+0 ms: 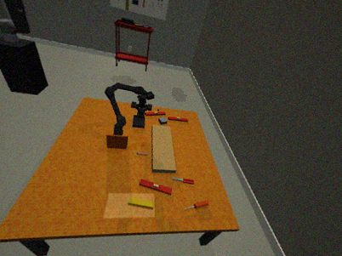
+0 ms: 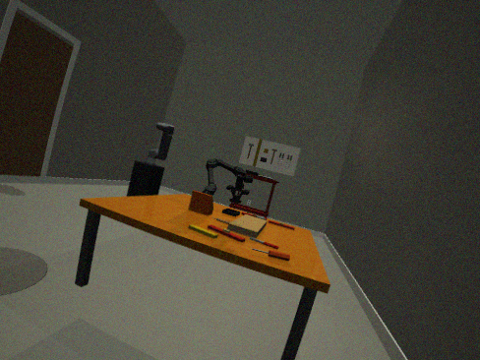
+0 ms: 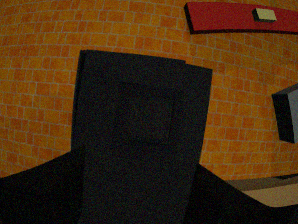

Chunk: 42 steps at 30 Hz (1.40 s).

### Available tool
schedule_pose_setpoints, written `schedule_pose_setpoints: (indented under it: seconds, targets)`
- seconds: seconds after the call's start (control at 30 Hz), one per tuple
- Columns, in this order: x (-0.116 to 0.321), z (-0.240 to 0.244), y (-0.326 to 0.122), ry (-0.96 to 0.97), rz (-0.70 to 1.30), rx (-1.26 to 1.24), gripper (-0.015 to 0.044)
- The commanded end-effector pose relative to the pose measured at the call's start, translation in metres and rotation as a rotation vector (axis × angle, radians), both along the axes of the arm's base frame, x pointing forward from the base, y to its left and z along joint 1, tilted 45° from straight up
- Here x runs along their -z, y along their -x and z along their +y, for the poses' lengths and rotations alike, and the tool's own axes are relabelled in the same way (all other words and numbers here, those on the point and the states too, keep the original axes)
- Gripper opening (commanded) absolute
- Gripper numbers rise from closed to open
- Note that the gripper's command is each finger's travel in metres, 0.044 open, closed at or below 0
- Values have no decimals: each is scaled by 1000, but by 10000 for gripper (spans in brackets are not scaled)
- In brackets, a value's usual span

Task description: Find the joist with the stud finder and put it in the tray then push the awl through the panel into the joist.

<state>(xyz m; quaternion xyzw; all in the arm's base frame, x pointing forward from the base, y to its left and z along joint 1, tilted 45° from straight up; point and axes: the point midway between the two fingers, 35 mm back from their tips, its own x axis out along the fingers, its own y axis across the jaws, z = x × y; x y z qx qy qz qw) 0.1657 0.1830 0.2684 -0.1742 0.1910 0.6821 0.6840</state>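
"What are the jaws doing?"
"The black gripper (image 1: 140,113) (image 2: 236,198) (image 3: 137,156) pinches the dark, blocky stud finder (image 3: 142,110)."
"And the tray?"
"The black rectangular tray (image 1: 138,123) (image 2: 230,212) lies below, near the pale, oblong floor panel (image 1: 166,147) (image 2: 251,226) (image 3: 275,195); its contents are unclear."

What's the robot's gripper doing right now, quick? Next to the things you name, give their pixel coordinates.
Gripper (image 1: 140,113) (image 2: 236,199) (image 3: 137,156): closed on a dark, blocky thing (image 3: 145,110), probably the stud finder.
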Motion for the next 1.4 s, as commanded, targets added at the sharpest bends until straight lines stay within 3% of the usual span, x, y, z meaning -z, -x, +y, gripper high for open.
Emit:
schedule_pose_setpoints:
  seconds: [0.0,1.37]
  targets:
    - [-3,2,11,-17,-27,-29,0]
    - [36,40,8,-7,-32,-34,0]
